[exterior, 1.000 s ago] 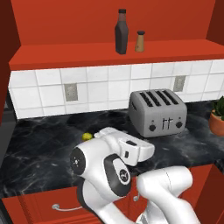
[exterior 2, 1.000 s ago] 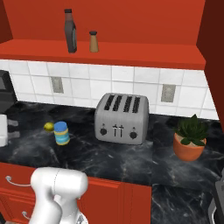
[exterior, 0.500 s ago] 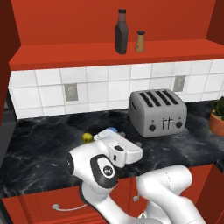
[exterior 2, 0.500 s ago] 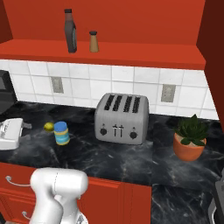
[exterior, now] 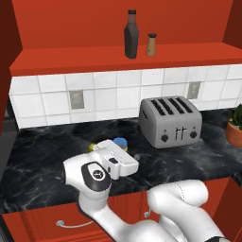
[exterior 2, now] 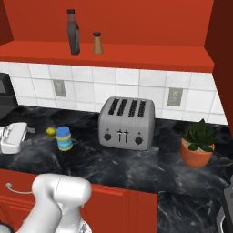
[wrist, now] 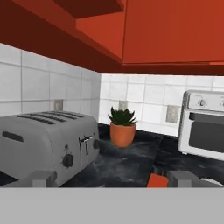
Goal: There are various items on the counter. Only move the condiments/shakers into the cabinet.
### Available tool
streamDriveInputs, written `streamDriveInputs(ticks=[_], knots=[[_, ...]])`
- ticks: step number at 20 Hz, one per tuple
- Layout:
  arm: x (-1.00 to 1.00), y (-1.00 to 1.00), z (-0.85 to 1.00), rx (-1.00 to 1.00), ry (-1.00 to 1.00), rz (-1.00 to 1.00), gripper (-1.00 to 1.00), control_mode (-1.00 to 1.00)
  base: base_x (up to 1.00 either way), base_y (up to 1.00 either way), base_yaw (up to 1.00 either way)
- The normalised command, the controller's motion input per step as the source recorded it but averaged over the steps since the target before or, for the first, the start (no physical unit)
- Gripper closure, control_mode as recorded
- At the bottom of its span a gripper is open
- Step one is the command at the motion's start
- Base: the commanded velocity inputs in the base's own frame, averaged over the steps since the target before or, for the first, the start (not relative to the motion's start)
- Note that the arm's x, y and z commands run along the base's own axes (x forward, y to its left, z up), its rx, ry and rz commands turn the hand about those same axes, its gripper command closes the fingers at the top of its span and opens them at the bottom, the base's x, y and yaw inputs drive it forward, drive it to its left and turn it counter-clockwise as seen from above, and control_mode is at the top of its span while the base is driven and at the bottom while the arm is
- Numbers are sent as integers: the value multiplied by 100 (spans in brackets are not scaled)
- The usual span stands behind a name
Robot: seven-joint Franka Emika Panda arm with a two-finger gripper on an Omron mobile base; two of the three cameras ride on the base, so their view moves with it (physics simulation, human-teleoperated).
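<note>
Where shelved: bottle [exterior: 131, 35], shaker [exterior: 151, 45], cabinet [exterior: 118, 61].

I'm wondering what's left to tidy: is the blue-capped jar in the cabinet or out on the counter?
Out. The blue-capped yellow jar stands upright on the black counter, left of the toaster.

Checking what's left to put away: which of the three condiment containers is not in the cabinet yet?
The blue-capped yellow jar: it stands on the counter beside the yellow fruit, while the brown bottle and tan shaker stand on the cabinet shelf.

Black white-veined counter [exterior 2: 113, 166]; red cabinet [exterior: 118, 59]; dark brown bottle [exterior: 131, 36]; blue-capped yellow jar [exterior 2: 64, 139]; silver toaster [exterior 2: 127, 123].
</note>
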Motion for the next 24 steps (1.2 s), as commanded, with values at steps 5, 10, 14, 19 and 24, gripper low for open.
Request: streamDriveInputs(ticks=[5,10,14,19,24], knots=[[31,1,-16,0,9,1,-100,-100,0,0,0],[30,0,-22,0,9,4,-100,-100,0,0,0],[32,0,-26,0,8,8,-100,-100,0,0,0],[15,0,-43,0,0,16,-100,-100,0,0,0],[17,0,-34,1,0,11,-100,-100,0,0,0]])
